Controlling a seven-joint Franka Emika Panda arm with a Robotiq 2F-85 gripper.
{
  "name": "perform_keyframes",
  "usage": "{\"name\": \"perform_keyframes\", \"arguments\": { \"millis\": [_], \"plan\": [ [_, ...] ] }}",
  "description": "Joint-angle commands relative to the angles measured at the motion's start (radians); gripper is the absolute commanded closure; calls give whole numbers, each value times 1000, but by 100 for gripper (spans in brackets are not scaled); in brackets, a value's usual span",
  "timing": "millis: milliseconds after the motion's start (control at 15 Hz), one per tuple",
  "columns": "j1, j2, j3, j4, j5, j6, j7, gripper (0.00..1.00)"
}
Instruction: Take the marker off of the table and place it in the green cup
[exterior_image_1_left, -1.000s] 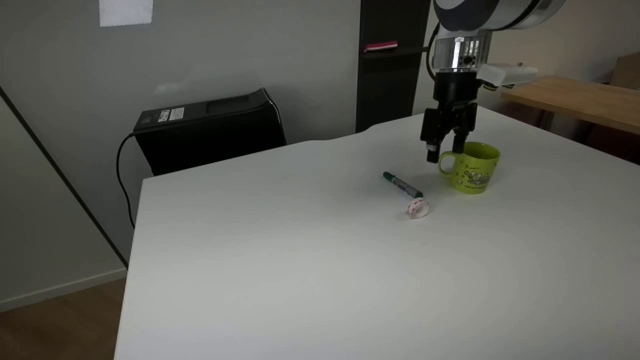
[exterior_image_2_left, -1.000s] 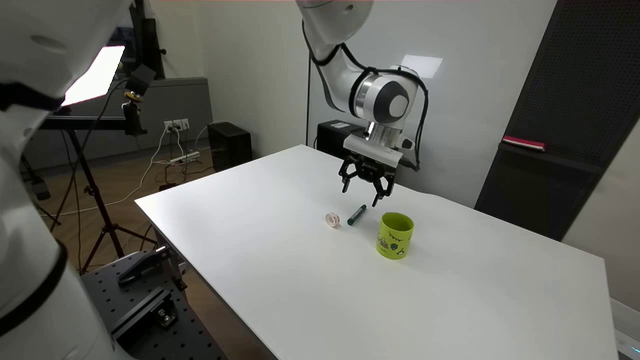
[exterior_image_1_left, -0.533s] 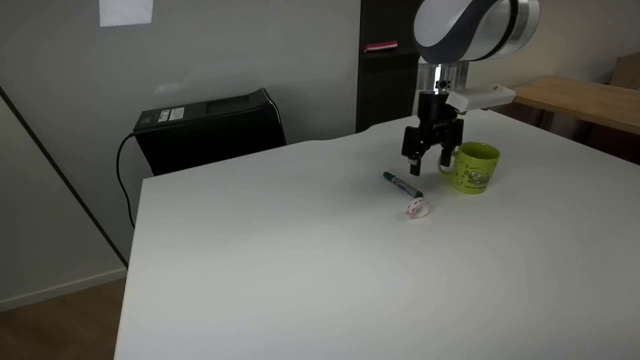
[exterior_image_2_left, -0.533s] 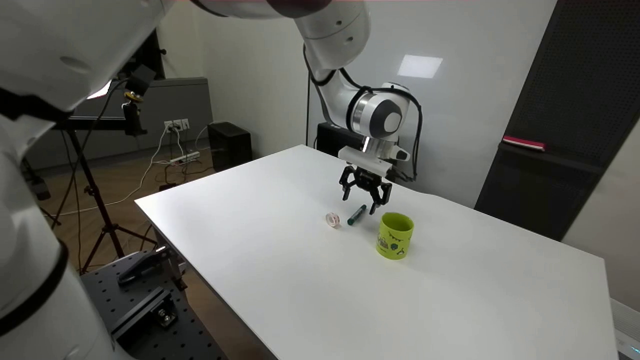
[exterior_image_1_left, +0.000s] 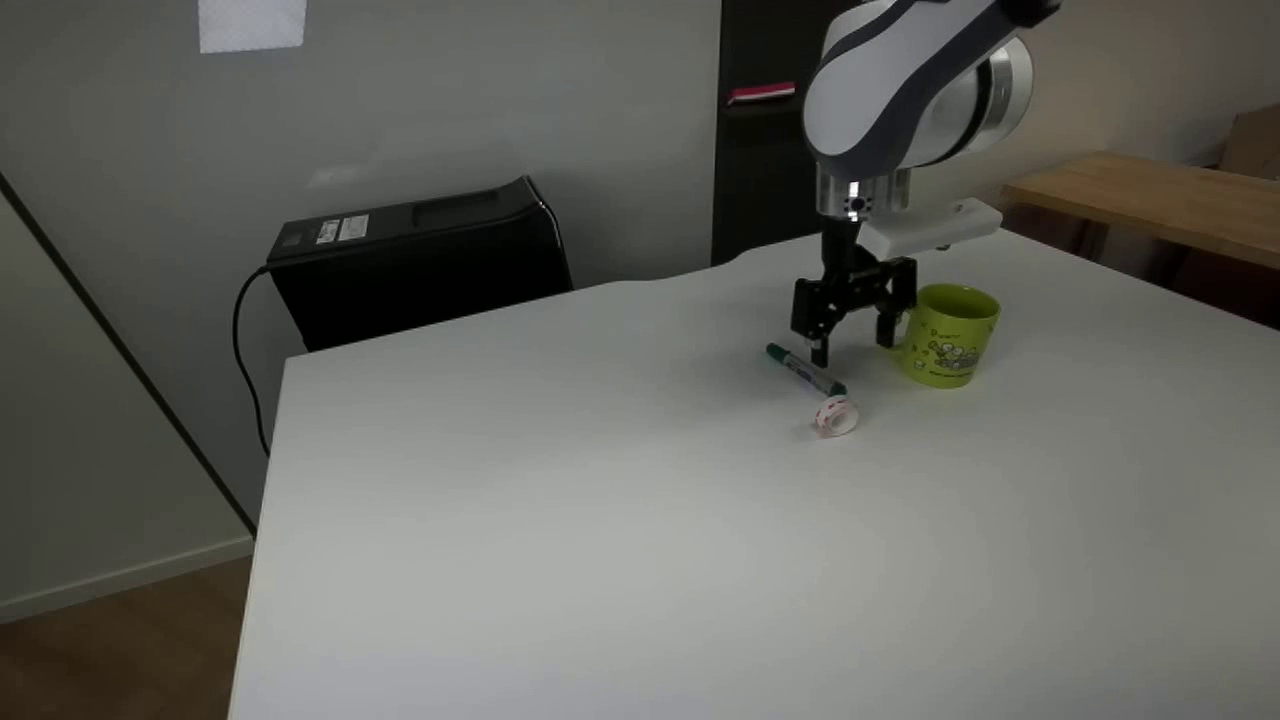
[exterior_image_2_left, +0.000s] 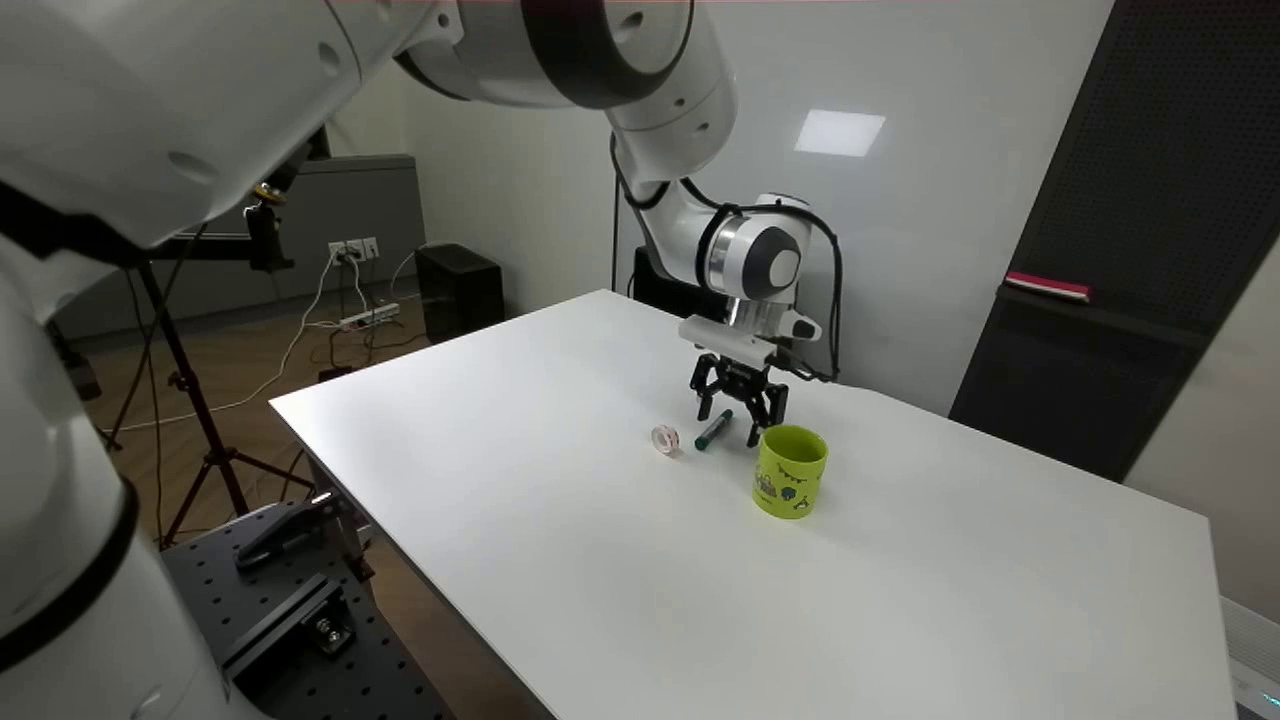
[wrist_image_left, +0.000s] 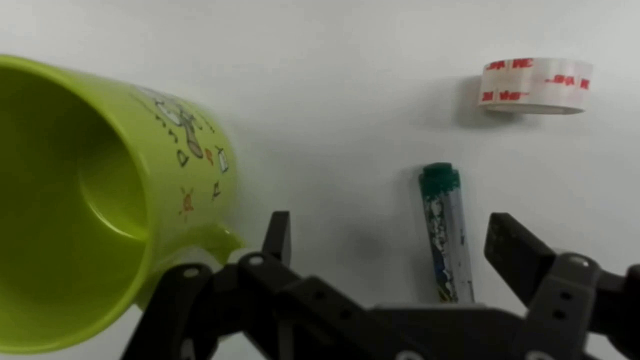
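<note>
Right beside the green cup (wrist_image_left: 192, 165), on its handle side, lies the marker (wrist_image_left: 448, 240), a slim green-ended cylinder with a patchy printed barrel, flat on the smooth white table (exterior_image_1_left: 560, 520). Glossy lime, that cup, upright, with cartoon prints! The gripper (wrist_image_left: 390, 227) hangs low next to it, blocky black fingers (wrist_image_left: 517, 255) parted wide; from the wrist, the marker sits between them, nearer the finger away from the cup. The other one crowds the cup's handle, whether touching I can't tell. Same side of the cup, a tape roll (wrist_image_left: 535, 87), pale and red-lettered, stands on edge. Well apart from the cup, past the table, a black case (exterior_image_1_left: 420, 260). Inside the cup: smooth green wall, a curve of floor.
</note>
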Motion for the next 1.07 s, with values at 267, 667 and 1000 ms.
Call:
{"name": "perform_keyframes", "arguments": {
  "millis": [267, 667, 1000],
  "plan": [
    [46, 88, -13, 123, -37, -32, 72, 0],
    [61, 121, -19, 156, -56, -48, 76, 33],
    [66, 140, -34, 186, -73, -97, 92, 68]
  ]
}}
